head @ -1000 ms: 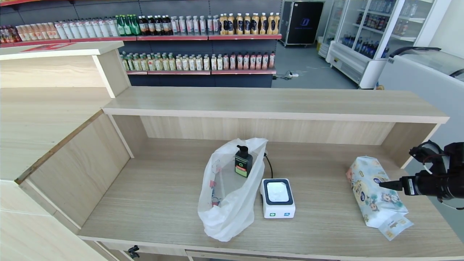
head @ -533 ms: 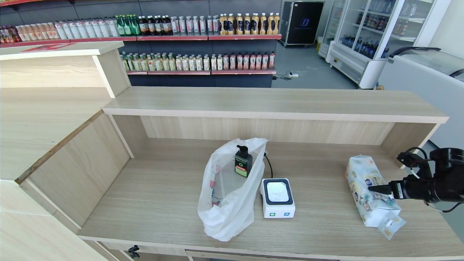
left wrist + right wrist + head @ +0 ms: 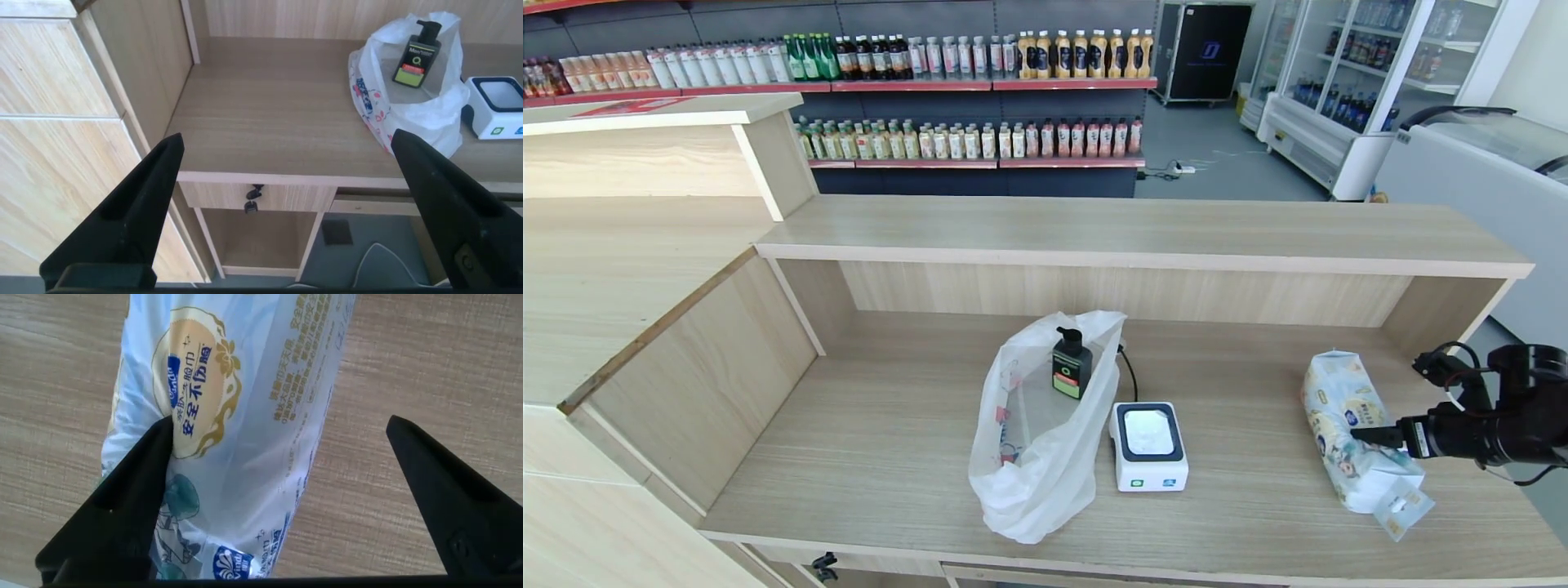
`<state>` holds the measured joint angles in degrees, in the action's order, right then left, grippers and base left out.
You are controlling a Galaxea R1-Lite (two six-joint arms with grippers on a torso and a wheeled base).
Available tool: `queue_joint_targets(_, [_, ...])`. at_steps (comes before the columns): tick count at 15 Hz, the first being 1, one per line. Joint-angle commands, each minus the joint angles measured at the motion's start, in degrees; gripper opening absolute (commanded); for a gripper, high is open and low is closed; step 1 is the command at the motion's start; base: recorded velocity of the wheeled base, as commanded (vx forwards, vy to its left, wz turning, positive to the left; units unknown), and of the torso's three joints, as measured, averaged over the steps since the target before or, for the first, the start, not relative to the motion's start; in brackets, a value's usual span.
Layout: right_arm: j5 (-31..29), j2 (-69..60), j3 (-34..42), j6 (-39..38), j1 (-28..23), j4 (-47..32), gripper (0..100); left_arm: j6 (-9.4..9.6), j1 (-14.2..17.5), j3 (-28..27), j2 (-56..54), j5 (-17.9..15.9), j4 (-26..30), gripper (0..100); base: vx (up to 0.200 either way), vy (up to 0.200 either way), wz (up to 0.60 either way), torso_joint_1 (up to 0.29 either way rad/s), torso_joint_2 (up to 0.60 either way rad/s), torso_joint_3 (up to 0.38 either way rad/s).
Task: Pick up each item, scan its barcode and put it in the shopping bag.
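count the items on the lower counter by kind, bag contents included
shopping bag: 1
pump bottle, inside the bag: 1
scanner: 1
printed soft pack: 1
total: 4

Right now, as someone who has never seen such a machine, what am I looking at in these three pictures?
This is a two-armed robot at a shop counter. The wide picture comes from a camera on its head. The other two come from cameras on its wrists, so the dark prongs there are gripper fingers. On the counter are a white shopping bag with a black pump bottle in it, a white scanner beside it, and a soft printed pack on the robot's right. The right gripper is open with only part of the pack between its fingers, one touching it. The left gripper is open and holds nothing.
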<state>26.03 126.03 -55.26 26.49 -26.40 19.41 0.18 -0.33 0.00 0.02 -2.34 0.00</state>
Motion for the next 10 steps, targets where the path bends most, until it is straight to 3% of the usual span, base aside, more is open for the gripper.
queue_joint_targets(1, [-0.19, 0.45, 0.42, 0.05, -1.10, -0.25, 100, -0.01, -0.02, 0.00, 0.06, 0.06, 0.00, 100, 0.000, 0.000, 0.00, 0.000, 0.00, 0.000])
queue_joint_targets(2, [-0.10, 0.71, 0.42, 0.14, -1.81, -0.25, 0, -0.01, -0.02, 0.00, 0.06, 0.06, 0.00, 100, 0.000, 0.000, 0.00, 0.000, 0.00, 0.000])
queue_joint_targets(7, [0.08, 0.71, 0.33, 1.11, -1.90, -0.07, 0, -0.01, -0.02, 0.00, 0.06, -0.03, 0.00, 100, 0.000, 0.000, 0.00, 0.000, 0.00, 0.000])
queue_joint_targets(10, [9.48, -1.92, 0.50, 1.11, -1.98, 0.81, 0, -0.01, -0.02, 0.00, 0.06, -0.03, 0.00, 100, 0.000, 0.000, 0.00, 0.000, 0.00, 0.000])
